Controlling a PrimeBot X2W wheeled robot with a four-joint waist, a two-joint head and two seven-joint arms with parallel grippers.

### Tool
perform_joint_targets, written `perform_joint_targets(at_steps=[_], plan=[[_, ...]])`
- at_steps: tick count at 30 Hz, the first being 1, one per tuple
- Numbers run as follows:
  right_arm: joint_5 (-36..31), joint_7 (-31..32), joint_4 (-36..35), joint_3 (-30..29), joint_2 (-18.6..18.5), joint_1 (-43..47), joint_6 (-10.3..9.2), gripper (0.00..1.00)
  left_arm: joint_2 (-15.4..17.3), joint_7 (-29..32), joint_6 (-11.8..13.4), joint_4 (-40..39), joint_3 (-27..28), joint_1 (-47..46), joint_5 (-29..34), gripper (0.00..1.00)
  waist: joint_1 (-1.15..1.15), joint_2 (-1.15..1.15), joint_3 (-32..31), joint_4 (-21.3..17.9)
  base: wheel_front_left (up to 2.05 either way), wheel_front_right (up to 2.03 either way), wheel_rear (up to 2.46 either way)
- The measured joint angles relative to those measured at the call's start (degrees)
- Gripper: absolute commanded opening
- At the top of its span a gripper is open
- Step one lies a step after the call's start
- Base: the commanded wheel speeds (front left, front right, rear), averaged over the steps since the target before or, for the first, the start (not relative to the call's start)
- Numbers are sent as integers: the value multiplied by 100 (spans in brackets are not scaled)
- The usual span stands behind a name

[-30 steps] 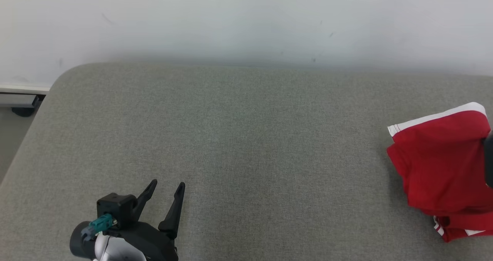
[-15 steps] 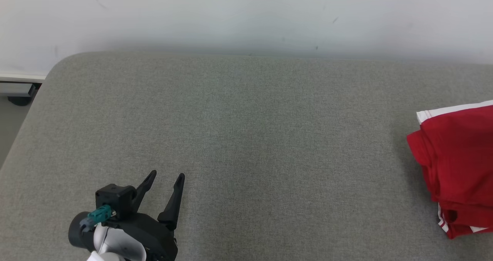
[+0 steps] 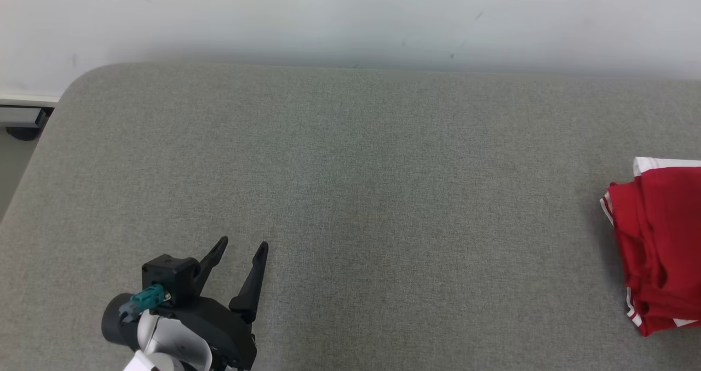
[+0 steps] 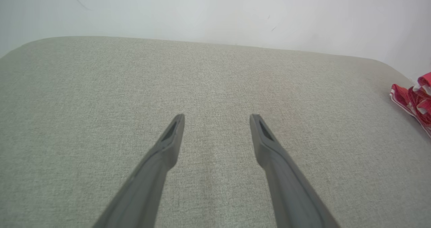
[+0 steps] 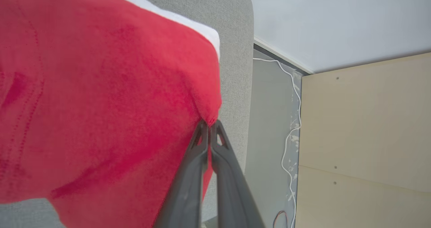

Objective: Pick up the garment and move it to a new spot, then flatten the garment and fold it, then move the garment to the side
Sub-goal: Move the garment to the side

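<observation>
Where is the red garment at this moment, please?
In the head view the red garment is bunched near the grey padded surface's right end, pinched by the right gripper.

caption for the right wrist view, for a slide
Right gripper shut on a fold of the red garment over the grey surface.

Coarse-woven and matt, the grey cloth counter (image 3: 383, 168) bears a fleecy red cloth garment with white trim (image 3: 662, 239) at far right. Lower left, the left claw (image 3: 242, 244) is matt black plastic. Above, the white painted wall (image 3: 328, 20) is smooth and lightly scuffed.
</observation>
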Motion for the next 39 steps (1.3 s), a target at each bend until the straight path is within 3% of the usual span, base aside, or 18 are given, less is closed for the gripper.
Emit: perform_joint_targets(at_steps=[11,12,14,19,28,34,39], plan=[[-555,-650,577,376,-211,-141,216,0,-10,35,-10,3,-81,-8,18,100,0,0,97,54,0,0,0],[-579,-787,638,392,-211,-201,238,13,-7,49,-33,5,-82,-10,18,100,0,0,105,57,0,0,0],[-632,-1010,747,401,-202,-319,243,100,-8,56,-48,7,-93,-29,18,100,0,0,120,64,0,0,0],[-737,-1481,1046,442,-140,-525,236,100,-9,76,-49,5,-105,-128,24,100,0,0,156,89,0,0,0],[-659,-2062,1513,414,313,-738,109,100,-12,70,-48,18,-94,-130,25,100,0,0,184,135,0,0,0],[-234,-2736,1401,94,1134,-856,-325,100,-37,-145,8,42,120,-230,23,100,-1,0,71,127,0,0,0],[168,-3348,1187,-59,1847,-671,-403,100,91,-282,14,134,193,-217,97,100,-1,0,-97,72,0,0,0]])
